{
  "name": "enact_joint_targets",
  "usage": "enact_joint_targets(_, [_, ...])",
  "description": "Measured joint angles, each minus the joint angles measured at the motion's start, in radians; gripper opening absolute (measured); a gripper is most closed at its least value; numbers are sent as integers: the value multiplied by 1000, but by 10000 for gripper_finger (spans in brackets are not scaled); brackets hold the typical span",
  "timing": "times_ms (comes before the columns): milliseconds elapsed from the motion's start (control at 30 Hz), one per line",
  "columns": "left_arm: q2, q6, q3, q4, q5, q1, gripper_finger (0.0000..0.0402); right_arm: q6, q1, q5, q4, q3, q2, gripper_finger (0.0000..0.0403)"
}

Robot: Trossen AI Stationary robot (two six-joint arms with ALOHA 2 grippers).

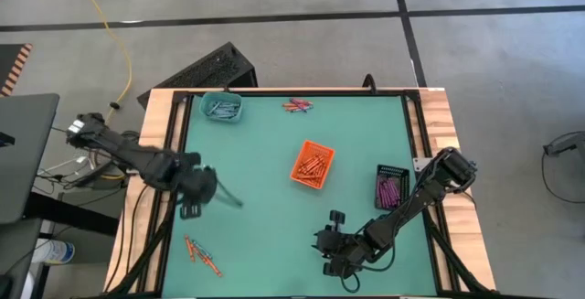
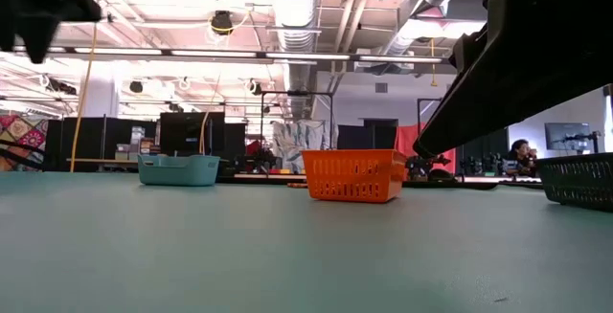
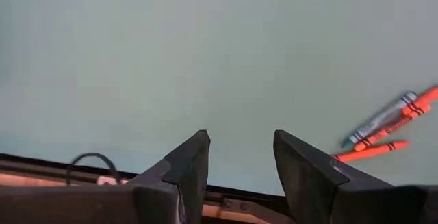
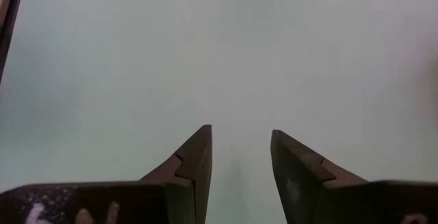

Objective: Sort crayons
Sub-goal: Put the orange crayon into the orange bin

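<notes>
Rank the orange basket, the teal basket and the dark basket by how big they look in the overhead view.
1. Orange basket, slightly the largest.
2. Dark basket.
3. Teal basket, the smallest.

Both tools [image 3: 241,157] [image 4: 239,152] empty, fingers apart

trays [image 1: 313,165]: 3 | loose crayon [image 1: 202,255] clusters: 2 | arms [image 1: 137,157]: 2
</notes>
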Motion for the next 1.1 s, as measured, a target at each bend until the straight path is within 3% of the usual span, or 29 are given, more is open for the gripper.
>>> enact_joint_targets(300, [128, -230, 0, 105, -82, -366, 152, 0, -11, -1, 1, 0, 0, 145])
enact_joint_targets(533, [310, -284, -1, 137, -86, -534, 152, 1, -11, -1, 13, 0, 0, 145])
enact_joint_targets(833, [545, -152, -1, 461, -89, -597, 152, 1, -10, -2, 27, 0, 0, 145])
enact_joint_targets(1100, [620, -42, -1, 683, -91, -589, 152, 1, -11, -2, 39, 0, 0, 145])
